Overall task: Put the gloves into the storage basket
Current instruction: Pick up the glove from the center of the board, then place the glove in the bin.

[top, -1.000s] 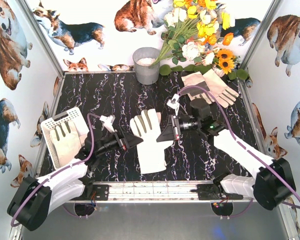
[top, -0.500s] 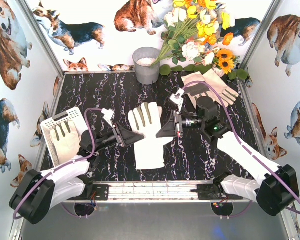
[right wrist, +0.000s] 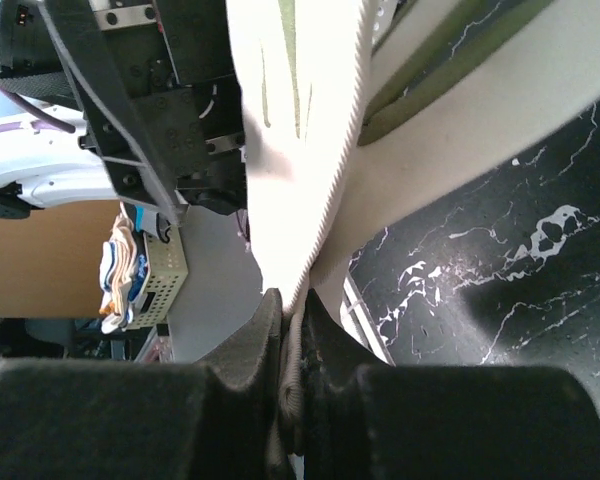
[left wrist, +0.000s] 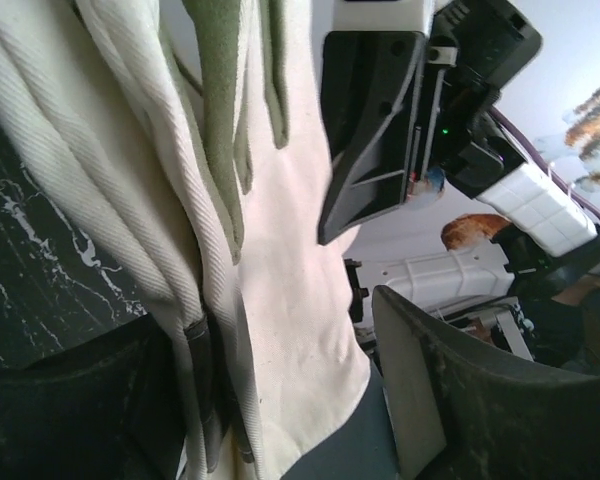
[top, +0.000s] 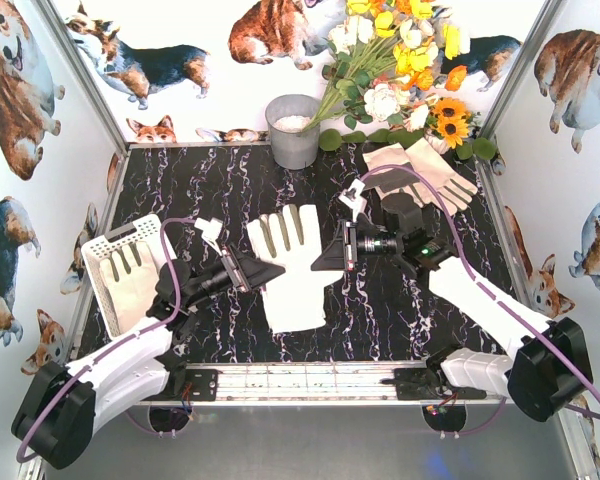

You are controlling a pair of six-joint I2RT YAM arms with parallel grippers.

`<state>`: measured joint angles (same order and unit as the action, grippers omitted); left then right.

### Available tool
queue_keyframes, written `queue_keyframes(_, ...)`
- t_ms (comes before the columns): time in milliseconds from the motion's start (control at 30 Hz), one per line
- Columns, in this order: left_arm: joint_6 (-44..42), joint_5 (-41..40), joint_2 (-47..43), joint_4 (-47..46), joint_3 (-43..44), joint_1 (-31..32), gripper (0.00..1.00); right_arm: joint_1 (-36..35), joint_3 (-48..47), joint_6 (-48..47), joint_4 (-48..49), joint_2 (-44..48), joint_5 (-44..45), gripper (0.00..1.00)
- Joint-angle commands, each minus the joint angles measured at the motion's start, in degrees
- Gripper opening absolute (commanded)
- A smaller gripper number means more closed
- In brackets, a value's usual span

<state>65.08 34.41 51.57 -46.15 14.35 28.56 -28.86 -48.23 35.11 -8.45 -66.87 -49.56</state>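
A cream-white glove with grey-brown finger patches hangs spread between my two grippers over the middle of the table. My right gripper is shut on its right edge; in the right wrist view the ribbed edge of the glove is pinched in that gripper. My left gripper straddles the left edge. In the left wrist view the glove lies between the jaws of this gripper, with a gap still showing at the right finger. The white storage basket stands at the left and holds one glove.
Two more gloves lie at the back right, beside a bunch of flowers. A grey metal bucket stands at the back centre. Printed walls enclose the table on three sides.
Both grippers and the hanging glove have shifted slightly towards the back. The left jaws have narrowed around the glove's left edge. The right grip has held.
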Motion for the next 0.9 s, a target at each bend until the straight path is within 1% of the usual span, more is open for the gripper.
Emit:
queue_keyframes(0, -2.9, -2.7, -0.4, 4.6, 3.1, 0.5, 0.58, -1.4, -1.2, 2.3, 8.2, 0.0, 1.4, 0.0)
queue_keyframes(167, -3.5, -6.6, -0.1, 6.2, 3.7, 0.6, 0.57, -3.1, -0.1, 4.0, 9.7, 0.2, 7.0, 0.0)
queue_keyframes(300, -3.1, -6.6, 1.5, 6.7, 4.4, 1.1, 0.57, -4.5, 1.6, 5.8, 11.6, 0.0, 11.7, 0.0)
queue_keyframes(400, -3.0, -6.7, 2.6, 6.7, 4.7, 1.3, 0.53, -5.4, 1.5, 6.8, 13.4, -1.2, 13.2, 0.0)
queue_keyframes(467, -3.2, -7.2, 2.9, 7.4, 5.2, 1.3, 0.46, -5.9, 1.2, 6.8, 13.8, -1.9, 14.3, 0.0)
queue_keyframes(533, -4.0, -8.0, 3.1, 10.2, 6.1, 1.3, 0.35, -6.1, 1.0, 6.6, 14.1, -2.2, 15.4, 0.0)
queue_keyframes(667, -7.7, -11.3, 2.7, 21.3, 9.3, 1.3, 0.11, -6.1, -0.5, 4.9, 11.9, -3.2, 18.0, 0.0)
queue_keyframes(733, -9.4, -13.7, 2.3, 27.1, 10.9, 1.3, 0.02, -6.3, -1.5, 3.9, 9.8, -4.1, 19.8, 0.0)
queue_keyframes(767, -10.1, -15.3, 2.2, 30.0, 11.7, 1.3, 0.0, -6.5, -2.1, 3.4, 8.8, -4.9, 21.1, 0.0)
queue_keyframes(867, -14.0, -17.8, 2.2, 41.7, 15.8, 0.8, 0.0, -8.0, -4.0, 1.9, 6.5, -7.3, 23.5, 0.0)
